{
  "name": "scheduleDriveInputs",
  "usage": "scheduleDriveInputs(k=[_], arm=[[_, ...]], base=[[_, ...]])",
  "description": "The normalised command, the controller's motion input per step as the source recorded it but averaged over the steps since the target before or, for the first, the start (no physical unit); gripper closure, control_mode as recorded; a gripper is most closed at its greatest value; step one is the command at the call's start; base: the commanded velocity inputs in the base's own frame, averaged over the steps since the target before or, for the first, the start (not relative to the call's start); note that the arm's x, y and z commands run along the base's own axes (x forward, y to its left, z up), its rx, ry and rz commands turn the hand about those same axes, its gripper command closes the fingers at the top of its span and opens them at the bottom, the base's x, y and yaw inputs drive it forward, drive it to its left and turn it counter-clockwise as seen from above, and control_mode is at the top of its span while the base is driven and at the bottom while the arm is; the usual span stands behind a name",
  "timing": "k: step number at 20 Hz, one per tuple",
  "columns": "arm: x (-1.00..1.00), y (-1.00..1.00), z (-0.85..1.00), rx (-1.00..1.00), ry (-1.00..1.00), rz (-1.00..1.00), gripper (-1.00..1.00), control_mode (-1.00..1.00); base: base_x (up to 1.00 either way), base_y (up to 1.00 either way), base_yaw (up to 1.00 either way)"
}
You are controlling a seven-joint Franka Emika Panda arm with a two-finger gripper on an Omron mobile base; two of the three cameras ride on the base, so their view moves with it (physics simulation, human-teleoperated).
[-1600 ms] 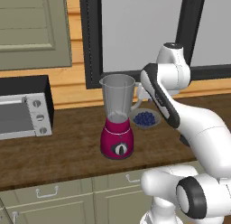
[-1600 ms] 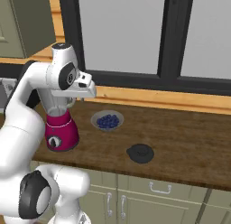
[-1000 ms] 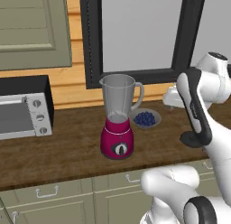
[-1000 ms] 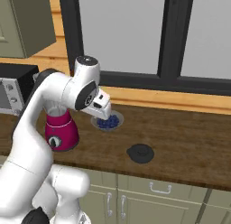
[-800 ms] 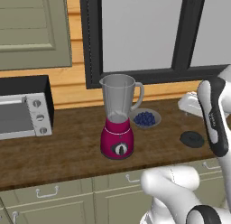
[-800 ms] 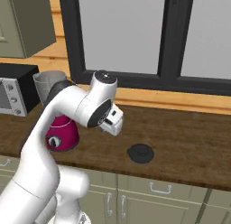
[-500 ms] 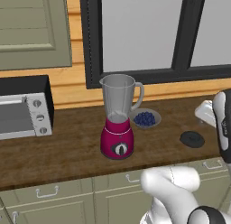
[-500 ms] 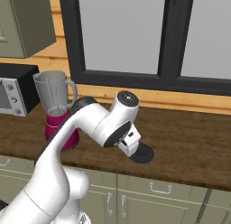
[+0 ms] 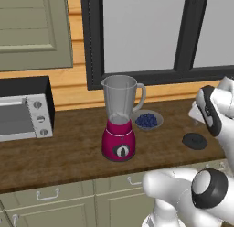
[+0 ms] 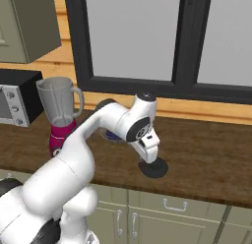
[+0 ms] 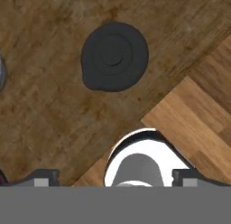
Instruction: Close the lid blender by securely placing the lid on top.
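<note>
The blender (image 9: 119,123) stands upright on the wooden counter, with a magenta base, a black dial and an open-topped clear jar; from the right base it appears at the left (image 10: 60,112). The lid (image 9: 195,141), a flat black disc, lies on the counter well to the blender's right, near the front edge (image 10: 154,168). My gripper (image 10: 150,158) hangs just above the lid, pointing down, also visible at the right of the left base view (image 9: 196,121). Looking down from the hand, the lid (image 11: 115,56) lies ahead of the gripper (image 11: 115,177), whose fingertips (image 11: 43,175) are spread wide and open, holding nothing.
A small bowl of blueberries (image 9: 146,120) sits just right of the blender, between it and the lid. A microwave (image 9: 23,107) stands at the counter's left end. The counter's front edge (image 11: 149,112) runs close beside the lid. A dark-framed window backs the counter.
The arm has swung right, from beside the blender past the blueberry bowl, and come down over the lid. The blender, bowl and lid have not moved.
</note>
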Motion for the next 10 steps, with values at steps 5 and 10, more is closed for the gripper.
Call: scheduleDriveInputs(k=[5,10], arm=[[0.22,-0.47,-0.34,0.0,0.2,-0.1,-1.0,-1.0],[-0.03,-0.47,-0.41,0.0,0.07,-0.08,-1.0,-1.0]], base=[[0.0,0.0,0.0],[0.0,0.0,0.0]])
